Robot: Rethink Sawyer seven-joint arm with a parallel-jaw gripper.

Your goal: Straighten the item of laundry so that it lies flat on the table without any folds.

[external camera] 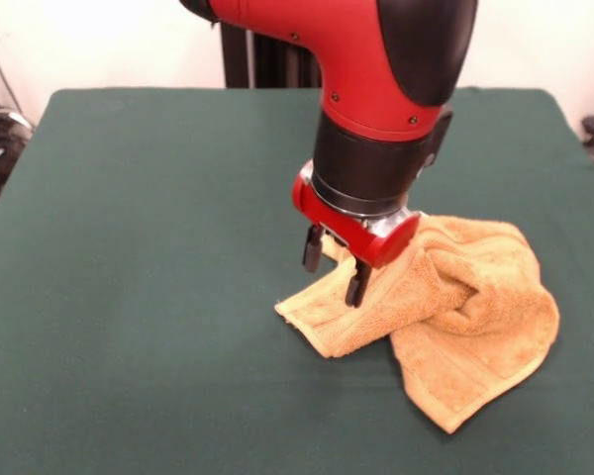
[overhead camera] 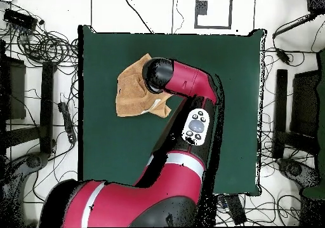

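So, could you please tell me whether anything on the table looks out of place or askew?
Yes: the golden-orange terry towel lies bunched and folded over itself on the dark green felt table, under the black-fingered gripper, whose open fingers hang over its edge.

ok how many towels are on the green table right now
1. The towel lies crumpled on the table, under and beside the gripper, whose open fingers hang over its edge. Nothing suggests another hidden beneath.

I can read no text, brand, number or sign anywhere in either view, neither on the red and black arm (external camera: 376,59), nor on the golden-orange towel (external camera: 455,307), nor on the green counter (external camera: 148,247).
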